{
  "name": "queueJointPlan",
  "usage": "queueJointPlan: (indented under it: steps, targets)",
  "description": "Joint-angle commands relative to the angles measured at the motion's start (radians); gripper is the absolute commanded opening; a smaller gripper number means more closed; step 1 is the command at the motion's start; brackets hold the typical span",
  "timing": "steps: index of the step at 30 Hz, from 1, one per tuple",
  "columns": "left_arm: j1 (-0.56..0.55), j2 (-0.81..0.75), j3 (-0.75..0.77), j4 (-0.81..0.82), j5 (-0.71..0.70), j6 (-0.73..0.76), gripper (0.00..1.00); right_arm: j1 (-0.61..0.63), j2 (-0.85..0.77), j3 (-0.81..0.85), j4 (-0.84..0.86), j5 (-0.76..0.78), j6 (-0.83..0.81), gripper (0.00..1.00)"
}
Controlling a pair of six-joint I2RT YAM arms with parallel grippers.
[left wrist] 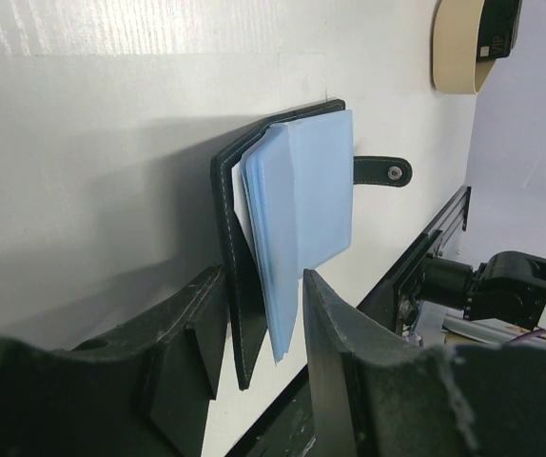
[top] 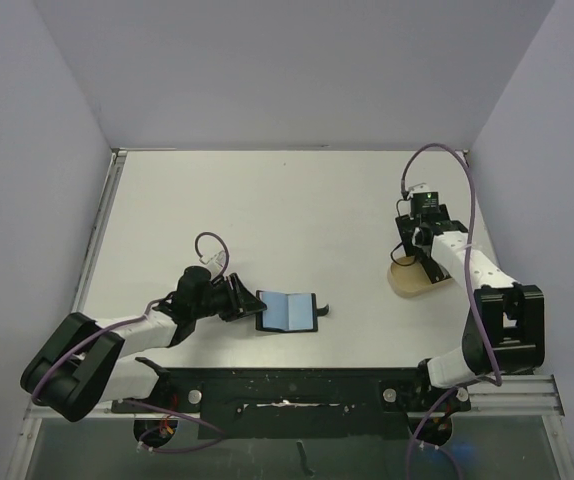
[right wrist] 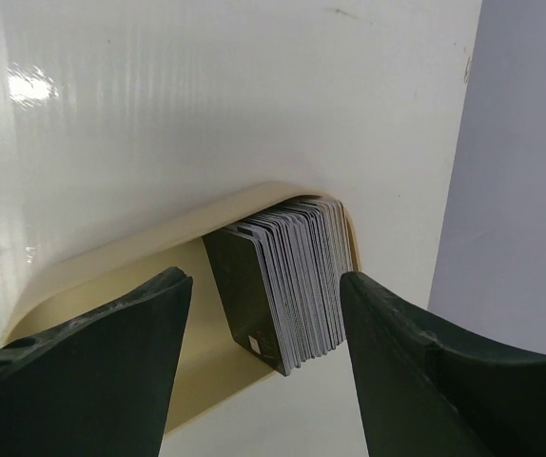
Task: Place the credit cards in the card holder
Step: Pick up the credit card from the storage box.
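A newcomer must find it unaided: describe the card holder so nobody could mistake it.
On the white tabletop, look toward the near edge, at the left arm's end effector. There the small black fold-over wallet lies open. It alone shows pale blue leaves and a snap tab; the shallow tan tray at the right holds grey cards.

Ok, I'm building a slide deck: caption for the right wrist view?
Open right gripper poised over a stack of credit cards standing on edge in the tan tray.
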Motion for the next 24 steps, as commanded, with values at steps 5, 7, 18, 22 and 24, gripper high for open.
queueJointPlan:
  steps: [5,7,18,22,24]
  targets:
    - [0.005,-0.050,0.031,0.048,0.024,0.011,0.34,-0.062,0.037,-0.040,0.054,0.053,-0.087,0.64]
    - [0.006,-0.053,0.030,0.048,0.025,0.011,0.34,-0.065,0.044,-0.054,0.063,0.054,-0.089,0.63]
    - [0.010,-0.050,0.023,0.054,0.028,0.011,0.34,-0.071,0.078,-0.074,0.081,0.091,-0.092,0.58]
    - [0.014,-0.047,0.022,0.056,0.031,0.012,0.34,-0.072,0.085,-0.076,0.086,0.110,-0.096,0.55]
    - [0.015,-0.047,0.022,0.056,0.033,0.012,0.34,-0.072,0.089,-0.078,0.087,0.130,-0.099,0.53]
